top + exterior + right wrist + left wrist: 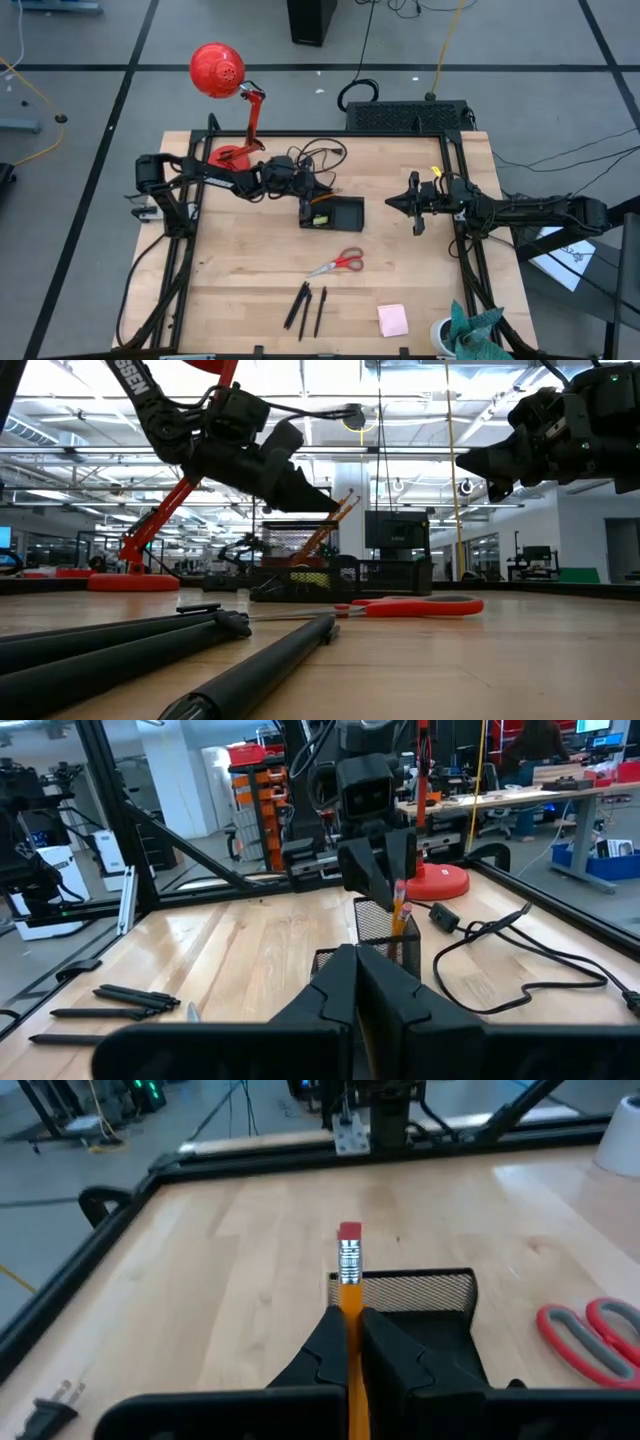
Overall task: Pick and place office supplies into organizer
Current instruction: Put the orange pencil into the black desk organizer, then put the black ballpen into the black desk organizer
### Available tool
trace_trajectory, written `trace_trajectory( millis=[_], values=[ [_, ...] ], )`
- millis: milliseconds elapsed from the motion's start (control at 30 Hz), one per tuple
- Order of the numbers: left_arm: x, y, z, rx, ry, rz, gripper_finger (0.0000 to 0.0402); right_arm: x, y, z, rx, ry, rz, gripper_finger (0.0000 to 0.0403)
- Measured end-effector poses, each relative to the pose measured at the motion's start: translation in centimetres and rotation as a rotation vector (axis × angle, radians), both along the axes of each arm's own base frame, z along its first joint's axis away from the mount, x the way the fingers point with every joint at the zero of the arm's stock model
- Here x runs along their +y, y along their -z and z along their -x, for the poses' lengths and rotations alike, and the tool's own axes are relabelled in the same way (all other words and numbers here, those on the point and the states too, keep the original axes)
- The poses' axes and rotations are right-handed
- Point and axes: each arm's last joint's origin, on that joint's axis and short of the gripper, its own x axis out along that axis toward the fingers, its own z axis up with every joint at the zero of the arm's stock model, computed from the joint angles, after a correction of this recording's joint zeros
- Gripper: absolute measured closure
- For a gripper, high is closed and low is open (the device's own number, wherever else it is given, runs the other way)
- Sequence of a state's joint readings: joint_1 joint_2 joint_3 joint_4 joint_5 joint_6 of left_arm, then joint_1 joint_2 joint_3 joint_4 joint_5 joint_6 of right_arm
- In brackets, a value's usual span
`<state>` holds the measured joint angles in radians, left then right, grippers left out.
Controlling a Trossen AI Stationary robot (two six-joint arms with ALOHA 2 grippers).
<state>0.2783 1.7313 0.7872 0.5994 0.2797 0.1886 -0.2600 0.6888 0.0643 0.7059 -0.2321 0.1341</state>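
Gripping: left end effector [350, 1342] clenched on orange pencil [349, 1275], poised above organizer [333, 213]
Idling: right end effector [392, 202] clenched on nothing, beside organizer
Waiting: scissors [340, 264], pens [306, 307] on worktop [240, 290]
Risk: tilted pencil could have missed the compartment, rolled off

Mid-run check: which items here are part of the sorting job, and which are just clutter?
Job: pencil held in left gripper, organizer, scissors, pens, sticky pad.
Clutter: red lamp, black cable.
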Motion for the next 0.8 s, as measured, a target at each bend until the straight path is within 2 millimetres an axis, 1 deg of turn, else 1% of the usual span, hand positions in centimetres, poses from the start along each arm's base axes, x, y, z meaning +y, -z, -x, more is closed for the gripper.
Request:
trace_trajectory(
  millis=[100, 167, 233, 367, 533, 600, 667, 733, 800],
  values=[
    [0.0, 0.2, 0.1, 0.014, 0.000, 0.008, 0.0397, 0.0, 0.0, 0.0, 0.000, 0.000, -0.004, 0.0399],
    [0.0, 0.2, 0.1, 0.014, -0.003, 0.024, 0.0391, 0.0, 0.0, 0.0, 0.000, -0.003, -0.007, 0.0399],
    [0.0, 0.2, 0.1, 0.015, -0.008, 0.042, 0.0371, 0.0, 0.0, 0.0, 0.000, -0.005, -0.008, 0.0399],
    [-0.1, 0.3, 0.1, 0.024, -0.008, 0.052, 0.0318, 0.0, 0.0, 0.0, 0.001, -0.005, -0.011, 0.0399],
    [-0.1, 0.2, 0.1, 0.016, -0.003, 0.042, 0.0261, 0.0, 0.0, 0.0, 0.002, -0.005, -0.008, 0.0399],
    [-0.3, -0.2, 0.1, 0.001, 0.007, 0.026, 0.0246, 0.0, 0.0, 0.0, 0.003, -0.005, -0.008, 0.0399],
    [-0.8, -1.2, 0.0, -0.035, 0.028, -0.006, 0.0237, 0.0, 0.0, 0.0, 0.003, -0.005, -0.005, 0.0398],
    [-1.3, -2.2, 0.1, -0.068, 0.042, -0.044, 0.0233, 0.0, 0.0, 0.0, 0.004, -0.005, -0.005, 0.0398],
    [-1.7, -3.1, 0.3, -0.082, 0.020, -0.089, 0.0233, 0.0, 0.1, 0.0, 0.008, -0.007, -0.006, 0.0398]
  ],
)
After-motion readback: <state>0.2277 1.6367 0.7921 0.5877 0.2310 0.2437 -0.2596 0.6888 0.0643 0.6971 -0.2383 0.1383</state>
